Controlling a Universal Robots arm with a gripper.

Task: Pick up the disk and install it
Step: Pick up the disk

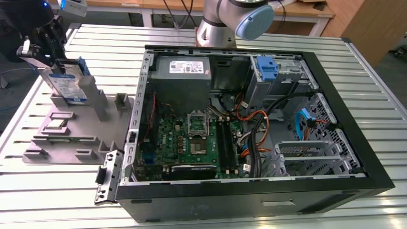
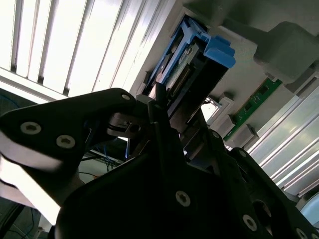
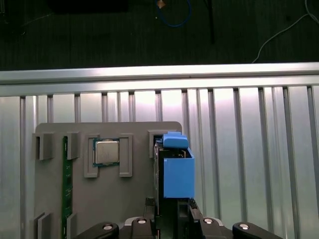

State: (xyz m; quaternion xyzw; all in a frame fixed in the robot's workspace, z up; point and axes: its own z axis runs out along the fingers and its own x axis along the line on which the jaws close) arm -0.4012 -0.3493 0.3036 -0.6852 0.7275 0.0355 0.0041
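Closest to my wrist cams: gripper (image 3: 170,208), dark fingers (image 2: 162,124) pressed on either flat side of the disk (image 3: 177,172), so I read it as clamped on the disk's upper edge. In the second wrist view the disk (image 2: 199,62) runs away from the fingers, blue carrier frame round its edge, silver body btwn. Disk stands upright on edge, lower end at a slot of the grey holder plate (image 3: 129,199); can't tell if it's seated in the slot or just clear of it.

Next out on the same plate: a CPU chip (image 3: 106,152) lying flat in its own pocket, just beside the disk's slot. A green memory stick (image 3: 65,184) stands on edge farther along, apart from the disk. Plate sits on the slatted metal table (image 3: 249,149).

Exterior view, same setup from farther off: gripper (image 1: 56,62) at the exterior view's left, on top of the disk (image 1: 66,86), blue-and-white label facing the cam, holder plate (image 1: 70,138) under it. Well apart, to the exterior view's right, the open PC case (image 1: 356,157) lies on its side on the table. Inside: green mainboard (image 1: 190,143), grey box w/ white sticker (image 1: 181,71) in a far corner, a bare blue bracket (image 1: 267,69) in the drive bay near it. Farthest back, arm base (image 1: 219,24) behind the case.
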